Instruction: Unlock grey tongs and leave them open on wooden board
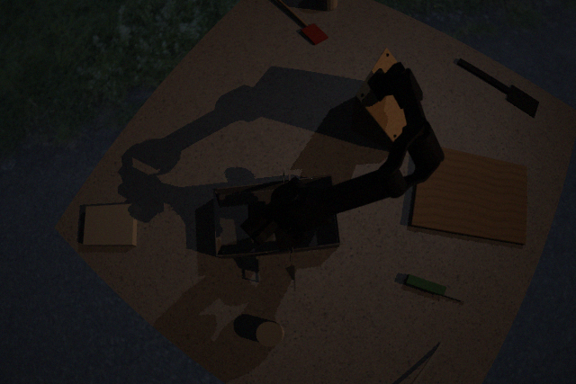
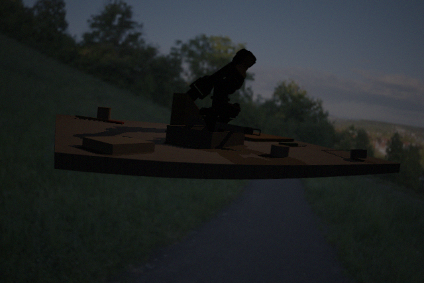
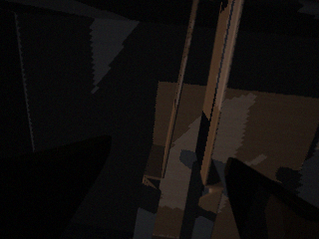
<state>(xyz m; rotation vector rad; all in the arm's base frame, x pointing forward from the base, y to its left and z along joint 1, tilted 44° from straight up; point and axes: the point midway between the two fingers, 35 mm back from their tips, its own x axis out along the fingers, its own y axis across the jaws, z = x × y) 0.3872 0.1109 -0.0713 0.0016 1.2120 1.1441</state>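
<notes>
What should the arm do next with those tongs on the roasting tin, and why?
Probably finish closing the gripper on the tongs. They lie across the roasting tin, and both fingers flank the arms without gripping them, so nothing is held yet and lifting would leave them behind.
</notes>
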